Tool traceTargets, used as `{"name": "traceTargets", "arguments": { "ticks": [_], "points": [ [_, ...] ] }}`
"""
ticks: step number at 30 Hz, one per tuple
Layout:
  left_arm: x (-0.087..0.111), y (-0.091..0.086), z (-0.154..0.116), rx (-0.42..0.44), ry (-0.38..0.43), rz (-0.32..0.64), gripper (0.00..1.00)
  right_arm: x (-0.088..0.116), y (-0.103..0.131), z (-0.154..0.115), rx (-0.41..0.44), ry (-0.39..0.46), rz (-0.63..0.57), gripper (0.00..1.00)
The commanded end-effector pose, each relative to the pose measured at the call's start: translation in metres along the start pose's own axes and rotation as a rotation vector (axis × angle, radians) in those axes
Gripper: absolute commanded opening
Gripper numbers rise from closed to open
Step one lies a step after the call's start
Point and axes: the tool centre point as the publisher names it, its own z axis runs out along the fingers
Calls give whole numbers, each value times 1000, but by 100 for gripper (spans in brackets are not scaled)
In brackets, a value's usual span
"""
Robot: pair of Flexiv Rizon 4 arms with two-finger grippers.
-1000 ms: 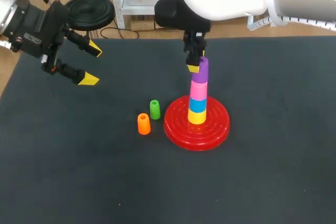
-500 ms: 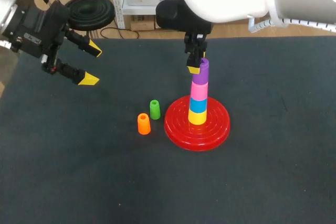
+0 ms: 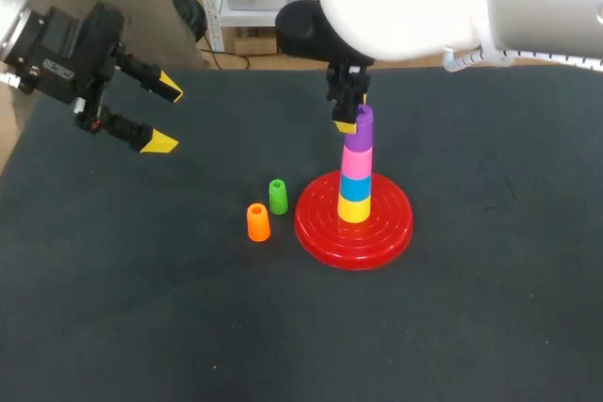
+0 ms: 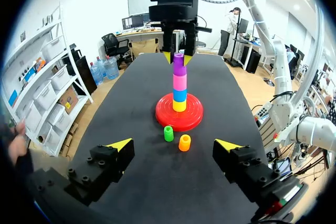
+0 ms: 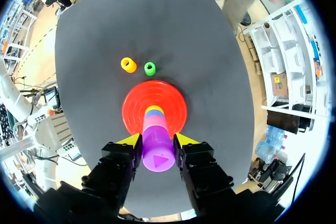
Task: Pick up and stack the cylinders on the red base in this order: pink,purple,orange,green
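On the dark worktop (image 3: 490, 327), over the last second, we find almost nothing displaced. Our left tool (image 3: 165, 118) hangs where it was above the far left corner, its fingers spread wide and holding nothing. Our right tool (image 5: 157, 142) remains closed on the purple cylinder (image 3: 364, 127), one finger at either side of it. The red base (image 3: 388, 233) sits near the middle of the worktop and carries a column of yellow (image 3: 353, 211), blue (image 3: 354, 189) and the pink cylinder (image 3: 355, 163). The purple piece stays at the top of this column, resting on the pink one. We judge that the second placement is at the point of release but not yet let go. The orange cylinder (image 3: 257, 222) and green cylinder (image 3: 278, 197) stand unmoved just beside the base, toward the left edge, awaiting their turns.
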Motion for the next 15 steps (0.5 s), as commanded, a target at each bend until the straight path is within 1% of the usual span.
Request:
{"name": "traceTargets", "arguments": {
  "ticks": [1,15],
  "points": [
    [0,-1,0,-3,0,1,100,5,2,5,4,-11,5,0],
    [0,-1,0,-3,0,1,100,5,0,11,-11,-38,9,0]
  ]
}}
